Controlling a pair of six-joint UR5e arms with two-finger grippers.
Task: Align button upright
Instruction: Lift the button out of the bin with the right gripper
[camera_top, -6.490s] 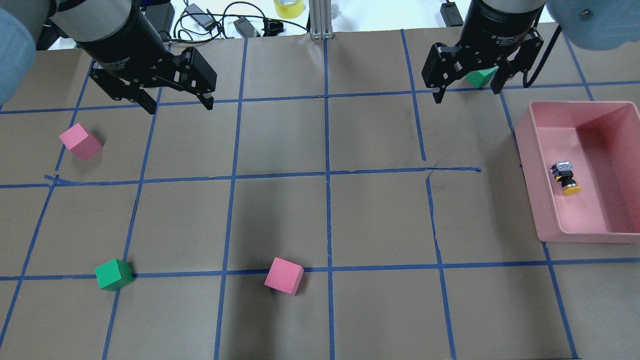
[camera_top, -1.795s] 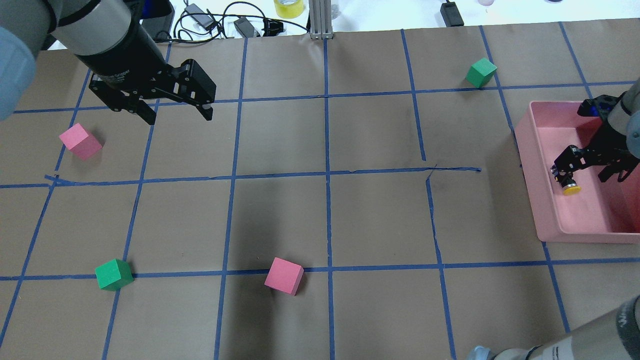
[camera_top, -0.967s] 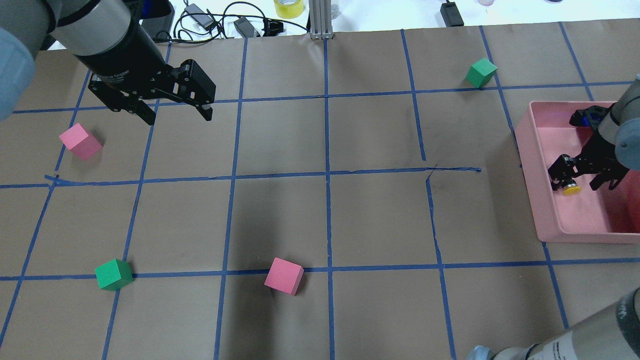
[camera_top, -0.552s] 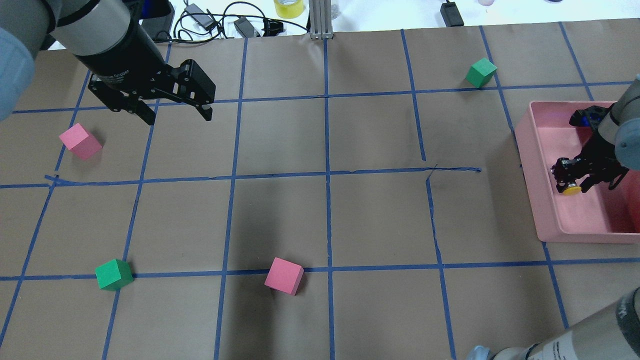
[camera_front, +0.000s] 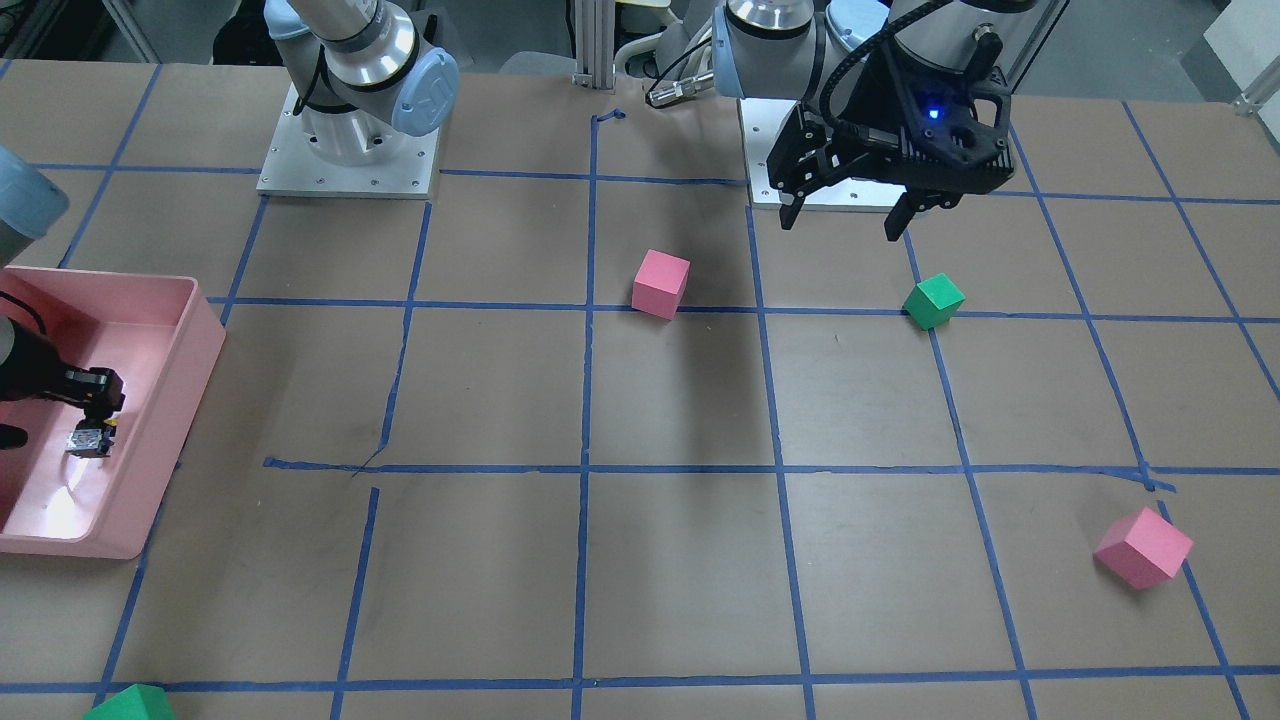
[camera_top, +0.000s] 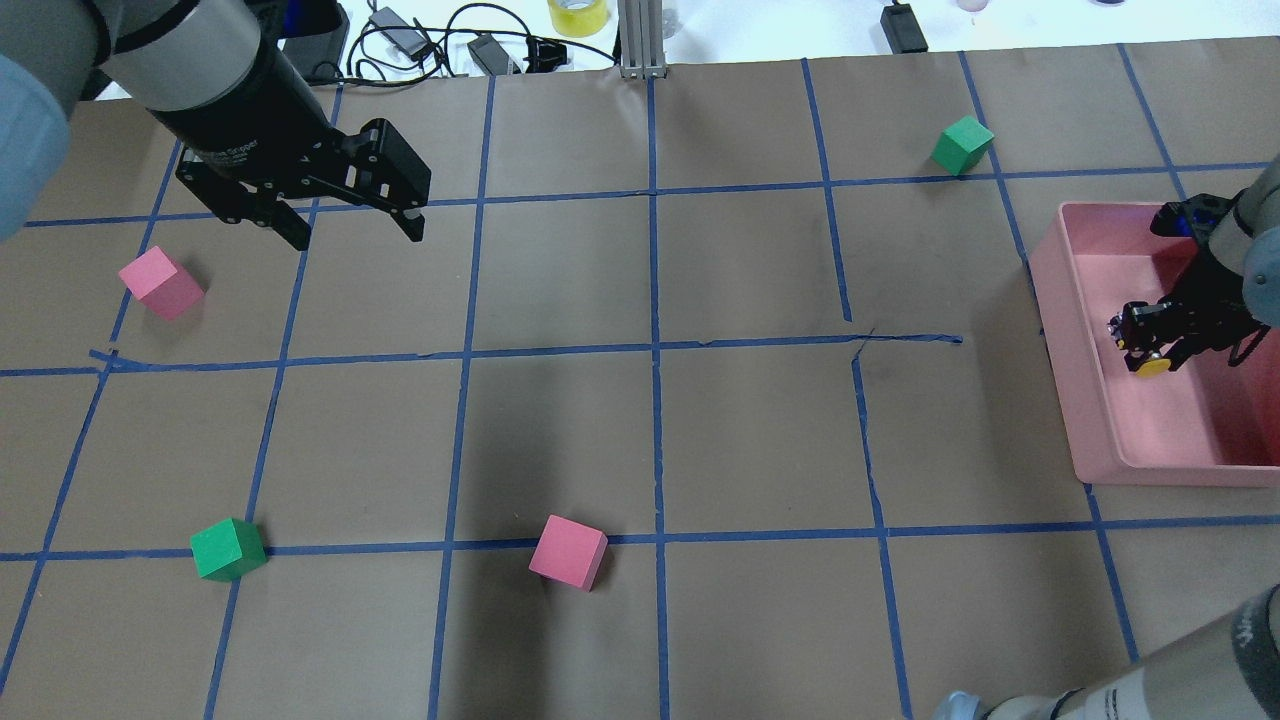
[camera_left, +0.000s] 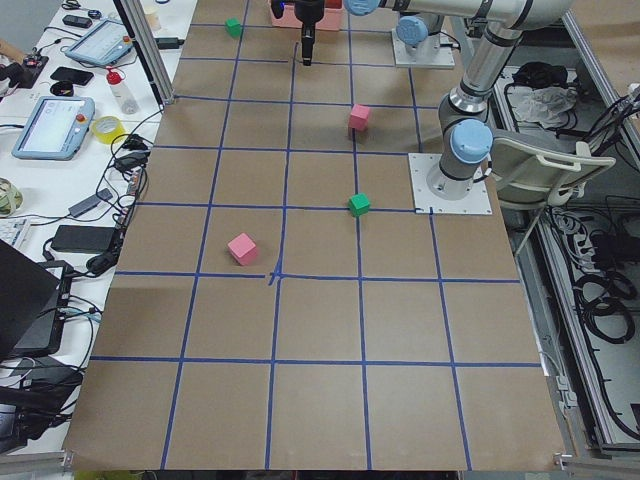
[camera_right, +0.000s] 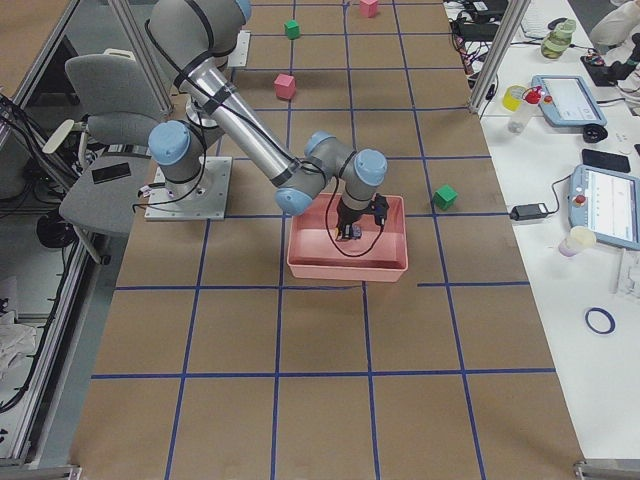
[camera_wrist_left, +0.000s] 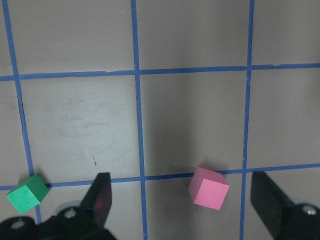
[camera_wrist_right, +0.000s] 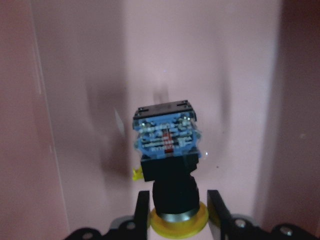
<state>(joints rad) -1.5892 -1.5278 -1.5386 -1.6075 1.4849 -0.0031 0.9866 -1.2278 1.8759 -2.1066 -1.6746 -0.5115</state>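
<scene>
The button (camera_top: 1150, 362) has a yellow cap, a black body and a grey-blue contact block. It is inside the pink bin (camera_top: 1068, 360) at the table's right end. My right gripper (camera_top: 1148, 345) reaches into the bin and is shut on the button. In the right wrist view the fingers (camera_wrist_right: 141, 212) clamp the yellow cap by its sides, with the contact block pointing away. The front-facing view shows the button (camera_front: 88, 438) just under the right gripper (camera_front: 98, 392). My left gripper (camera_top: 350, 220) is open and empty, hovering over the far left.
Two pink cubes (camera_top: 161, 283) (camera_top: 568, 552) and two green cubes (camera_top: 228, 549) (camera_top: 962, 144) lie scattered on the brown gridded table. The left wrist view shows a pink cube (camera_wrist_left: 208, 187) and a green cube (camera_wrist_left: 27, 193) below the left gripper. Cables and tape lie past the far edge.
My right arm swung from the far right into the bin, lowered over the button and shut on it. It has now shifted slightly with the button. The left arm barely moved.
</scene>
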